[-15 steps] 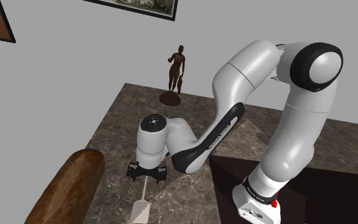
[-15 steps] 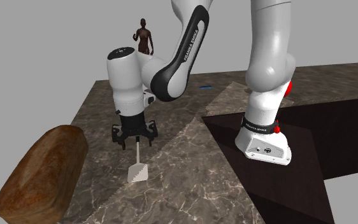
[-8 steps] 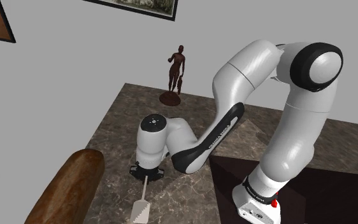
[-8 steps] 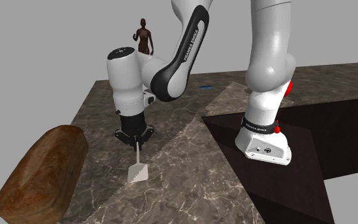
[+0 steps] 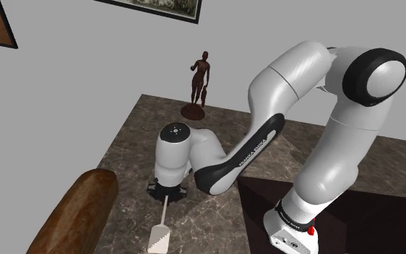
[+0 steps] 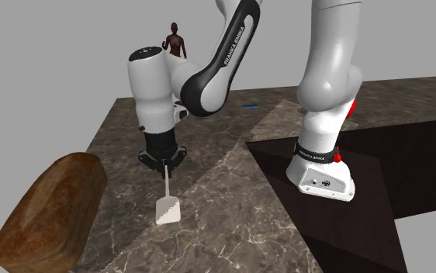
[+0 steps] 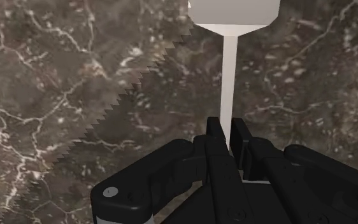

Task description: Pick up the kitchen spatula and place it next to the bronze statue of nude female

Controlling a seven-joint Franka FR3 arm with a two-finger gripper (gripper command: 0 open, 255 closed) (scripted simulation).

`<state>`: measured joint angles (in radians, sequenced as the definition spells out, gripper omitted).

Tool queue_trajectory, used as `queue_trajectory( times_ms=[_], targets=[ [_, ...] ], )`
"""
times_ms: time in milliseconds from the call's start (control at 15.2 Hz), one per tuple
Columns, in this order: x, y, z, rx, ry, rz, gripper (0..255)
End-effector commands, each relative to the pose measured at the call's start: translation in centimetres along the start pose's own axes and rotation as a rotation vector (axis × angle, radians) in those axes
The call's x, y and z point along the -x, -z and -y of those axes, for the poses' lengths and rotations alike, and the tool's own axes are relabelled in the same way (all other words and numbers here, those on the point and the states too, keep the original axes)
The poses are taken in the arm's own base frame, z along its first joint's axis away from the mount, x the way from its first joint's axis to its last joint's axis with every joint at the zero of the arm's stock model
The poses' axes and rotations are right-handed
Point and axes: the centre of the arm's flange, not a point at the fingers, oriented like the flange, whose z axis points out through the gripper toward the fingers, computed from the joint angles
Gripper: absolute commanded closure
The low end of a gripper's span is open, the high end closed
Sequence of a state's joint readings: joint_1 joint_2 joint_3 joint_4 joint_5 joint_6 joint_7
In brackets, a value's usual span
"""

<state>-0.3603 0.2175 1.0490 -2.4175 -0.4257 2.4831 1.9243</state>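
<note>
The white spatula (image 5: 160, 232) lies on the dark marble counter (image 5: 133, 141), its blade toward the near edge. My black gripper (image 5: 167, 194) points straight down over the far end of its handle and is shut on it. In the wrist view the thin white handle (image 7: 229, 76) runs out from between the clasping fingers (image 7: 215, 130) of the gripper (image 7: 229, 132). From the second exterior view, the gripper (image 6: 163, 164) holds the spatula (image 6: 166, 203) by its handle, blade low by the counter. The dark bronze statue (image 5: 199, 83) stands at the counter's far edge, also seen as the statue (image 6: 176, 43) behind the arm.
A large brown loaf-shaped object (image 5: 75, 216) lies on the counter by the shoulder view's lower left, close to the spatula. The dark stand (image 6: 410, 171) carries the arm's base. Framed pictures (image 5: 151, 7) hang on the grey wall. A small blue item (image 6: 247, 105) lies far back.
The fingers went from wide apart to shut on the spatula's handle. Since then the hand has risen slightly with the handle end.
</note>
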Motion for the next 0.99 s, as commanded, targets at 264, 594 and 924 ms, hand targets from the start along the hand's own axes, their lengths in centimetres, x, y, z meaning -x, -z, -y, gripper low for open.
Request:
queue_trajectory(
  times_ms=[264,594,924],
  targets=[
    [-0.2,3.1,0.0,0.001,0.000,0.001,255],
    [-0.3,5.7,0.0,0.001,0.000,0.001,255],
    [-0.5,8.3,0.0,0.001,0.000,0.001,255]
  ],
)
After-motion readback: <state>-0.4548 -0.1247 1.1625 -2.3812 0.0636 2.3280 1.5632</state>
